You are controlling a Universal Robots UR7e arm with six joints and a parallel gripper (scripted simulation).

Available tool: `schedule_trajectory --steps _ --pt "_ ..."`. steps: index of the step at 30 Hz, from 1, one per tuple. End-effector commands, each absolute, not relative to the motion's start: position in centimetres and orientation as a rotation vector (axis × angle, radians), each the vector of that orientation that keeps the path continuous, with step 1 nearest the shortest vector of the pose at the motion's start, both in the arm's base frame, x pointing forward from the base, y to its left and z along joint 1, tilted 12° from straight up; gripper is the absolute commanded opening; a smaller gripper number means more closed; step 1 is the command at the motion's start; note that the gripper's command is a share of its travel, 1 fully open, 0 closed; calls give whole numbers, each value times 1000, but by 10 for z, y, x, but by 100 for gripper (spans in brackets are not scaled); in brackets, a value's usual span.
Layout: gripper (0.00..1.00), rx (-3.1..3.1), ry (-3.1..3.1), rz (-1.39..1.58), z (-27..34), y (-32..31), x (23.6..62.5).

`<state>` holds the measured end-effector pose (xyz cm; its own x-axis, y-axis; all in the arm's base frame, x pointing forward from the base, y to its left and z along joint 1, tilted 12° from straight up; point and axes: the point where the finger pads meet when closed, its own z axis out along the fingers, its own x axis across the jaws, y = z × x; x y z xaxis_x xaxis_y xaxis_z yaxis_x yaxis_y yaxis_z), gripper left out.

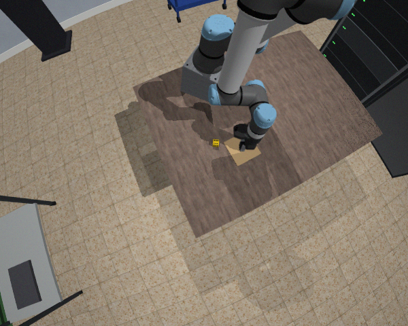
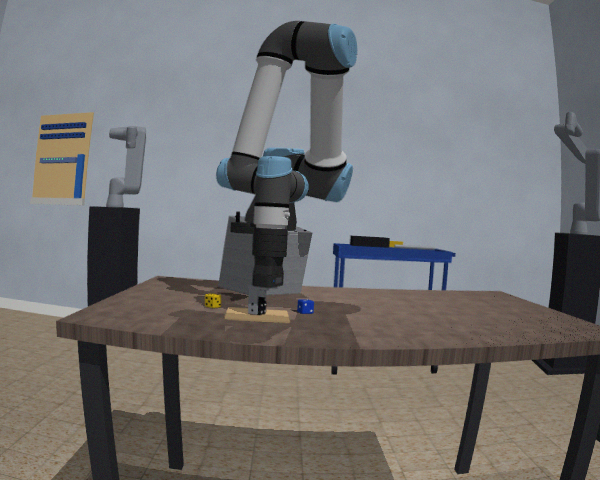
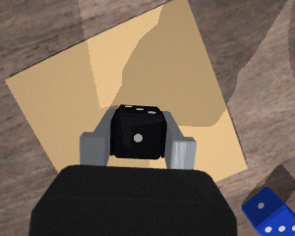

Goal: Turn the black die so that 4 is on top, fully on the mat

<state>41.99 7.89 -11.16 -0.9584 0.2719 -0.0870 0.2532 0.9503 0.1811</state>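
The black die [image 2: 262, 305] [image 3: 138, 147] sits on the tan mat [image 1: 239, 160] [image 2: 277, 318] [image 3: 44, 98]. In the wrist view its upward face shows one white pip, and a row of pips shows on its far side, strongly foreshortened. My gripper [image 1: 243, 149] [image 2: 257, 304] [image 3: 138, 124] points down with one finger against each of two opposite sides of the die, shut on it. The die appears level and down at the mat. In the top view the gripper hides the die.
A blue die [image 2: 305, 306] [image 3: 262, 206] stands on the table beside the mat, off its lower right corner in the wrist view; the top view does not show it. A yellow die [image 1: 215, 142] [image 2: 212, 300] stands on the table beyond the mat's other side.
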Motion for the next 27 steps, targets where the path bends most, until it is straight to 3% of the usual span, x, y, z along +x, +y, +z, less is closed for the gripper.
schedule_trajectory --steps 1,27 --pt "57 401 2989 255 -111 79 422" --pt "57 401 2989 255 -106 78 422"
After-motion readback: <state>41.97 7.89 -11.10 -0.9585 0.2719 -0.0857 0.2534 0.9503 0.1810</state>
